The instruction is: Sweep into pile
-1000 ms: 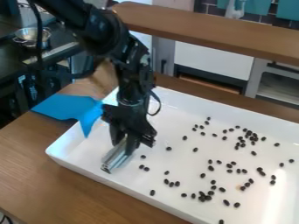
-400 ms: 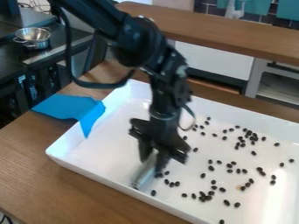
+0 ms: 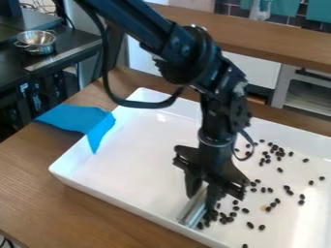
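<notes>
Black beans (image 3: 231, 219) lay just beside the metal bar (image 3: 192, 212) that the gripper (image 3: 203, 193) held pinched near the front edge of the white tray (image 3: 129, 160); more were scattered toward its right edge; a blue cloth (image 3: 74, 118) draped over its left edge from the wooden counter (image 3: 38, 160).

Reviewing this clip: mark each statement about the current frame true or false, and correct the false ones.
1. The gripper holds a metal tool. True.
2. The dark beans are all in one pile. False: some cluster near the tool, but many are scattered.
3. The blue cloth lies wholly inside the white tray. False: part lies on the wooden table and part overhangs the tray's edge.
4. A metal pot stands on a dark counter. True.
</notes>
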Controlling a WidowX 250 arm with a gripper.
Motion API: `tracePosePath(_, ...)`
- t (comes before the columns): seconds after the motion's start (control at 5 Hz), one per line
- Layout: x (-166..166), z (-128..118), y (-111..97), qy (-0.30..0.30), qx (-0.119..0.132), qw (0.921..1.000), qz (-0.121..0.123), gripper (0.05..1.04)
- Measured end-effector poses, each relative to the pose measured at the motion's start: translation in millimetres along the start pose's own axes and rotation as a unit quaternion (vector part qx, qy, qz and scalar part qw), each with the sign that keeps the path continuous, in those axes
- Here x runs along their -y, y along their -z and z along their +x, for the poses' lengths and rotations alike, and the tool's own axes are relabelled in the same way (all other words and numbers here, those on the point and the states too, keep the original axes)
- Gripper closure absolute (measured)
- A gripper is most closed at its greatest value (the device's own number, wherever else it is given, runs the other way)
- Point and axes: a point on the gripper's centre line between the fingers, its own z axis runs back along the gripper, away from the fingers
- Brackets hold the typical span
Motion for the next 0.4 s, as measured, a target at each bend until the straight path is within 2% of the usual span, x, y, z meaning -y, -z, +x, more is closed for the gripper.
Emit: tracePosePath(0.4,40.0,-1.9,-3.8,0.01,0.009,0.9998,-0.015,0.715)
